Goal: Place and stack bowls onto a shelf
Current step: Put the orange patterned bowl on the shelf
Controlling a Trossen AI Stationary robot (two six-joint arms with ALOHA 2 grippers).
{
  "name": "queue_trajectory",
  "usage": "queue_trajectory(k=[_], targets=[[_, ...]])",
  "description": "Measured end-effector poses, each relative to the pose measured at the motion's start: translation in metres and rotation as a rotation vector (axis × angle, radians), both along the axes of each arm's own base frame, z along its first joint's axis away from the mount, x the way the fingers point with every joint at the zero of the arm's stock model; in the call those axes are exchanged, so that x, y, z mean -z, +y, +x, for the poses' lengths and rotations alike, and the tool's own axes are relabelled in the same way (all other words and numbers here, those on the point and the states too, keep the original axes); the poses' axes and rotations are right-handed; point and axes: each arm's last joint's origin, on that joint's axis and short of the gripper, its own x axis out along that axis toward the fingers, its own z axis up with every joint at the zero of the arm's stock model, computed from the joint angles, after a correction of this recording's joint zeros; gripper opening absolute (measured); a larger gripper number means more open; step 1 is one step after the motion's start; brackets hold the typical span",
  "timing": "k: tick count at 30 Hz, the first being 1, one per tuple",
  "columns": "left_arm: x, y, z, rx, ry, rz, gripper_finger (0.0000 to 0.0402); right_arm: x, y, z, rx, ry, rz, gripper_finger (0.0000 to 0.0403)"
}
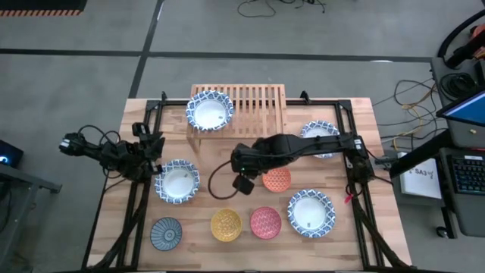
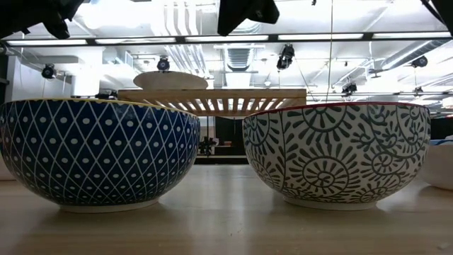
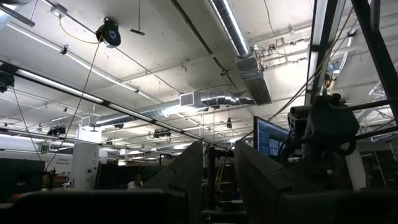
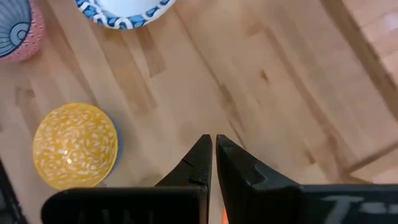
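Observation:
The light-wood shelf (image 1: 254, 106) stands at the table's far side, and one white blue-rimmed bowl (image 1: 210, 111) rests on its slatted top. Three more white bowls sit on the table (image 1: 176, 182) (image 1: 311, 212) (image 1: 321, 135), the last partly under my right arm. The red (image 1: 265, 222), yellow (image 1: 226, 224) and grey-blue (image 1: 166, 233) bowls stand along the near side, the orange one farther in. My right gripper (image 1: 235, 162) (image 4: 213, 147) hovers shut over bare wood between the shelf and the yellow bowl (image 4: 74, 146), holding nothing. My left gripper (image 3: 219, 155) waits at the left edge, open, pointing upward.
Black frame rails (image 1: 144, 189) run along the table's left and right sides. In the low view the yellow-rimmed bowl (image 2: 99, 152) and red-rimmed bowl (image 2: 336, 152) fill the foreground, with the shelf (image 2: 212, 93) behind. Bare wood lies before the shelf (image 1: 220, 152).

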Motion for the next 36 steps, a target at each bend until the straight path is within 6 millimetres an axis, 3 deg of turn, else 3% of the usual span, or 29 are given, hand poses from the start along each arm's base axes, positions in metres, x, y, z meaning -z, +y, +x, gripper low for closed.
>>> queue_trajectory(k=[4,8,11,13,18,22,29,36], targets=[[0.000,0.000,0.000,0.003,-0.001,-0.003,0.0075,0.000,0.010,-0.001,-0.033,0.001,-0.009,0.0013],[0.001,-0.001,0.001,0.016,0.007,0.009,0.0075,0.007,0.023,-0.004,-0.137,0.025,-0.166,0.0013],[-0.002,-0.006,0.006,0.101,0.055,0.109,0.0071,0.015,0.034,-0.007,-0.192,0.051,-0.255,0.0013],[-0.014,-0.009,0.010,0.186,0.121,0.153,0.0062,0.020,0.038,-0.010,-0.214,0.048,-0.292,0.0013],[-0.046,-0.015,0.024,0.303,0.393,0.071,0.0030,0.034,0.042,-0.017,-0.294,-0.055,-0.324,0.0013],[-0.056,-0.021,0.039,0.353,0.583,0.027,0.0008,0.046,0.041,-0.029,-0.358,-0.163,-0.349,0.0013],[-0.041,-0.034,0.075,0.403,0.726,-0.108,0.0000,0.071,0.031,-0.062,-0.360,-0.341,-0.371,0.0013],[-0.032,-0.041,0.095,0.400,0.746,-0.177,0.0000,0.098,0.022,-0.095,-0.341,-0.379,-0.363,0.0013]])
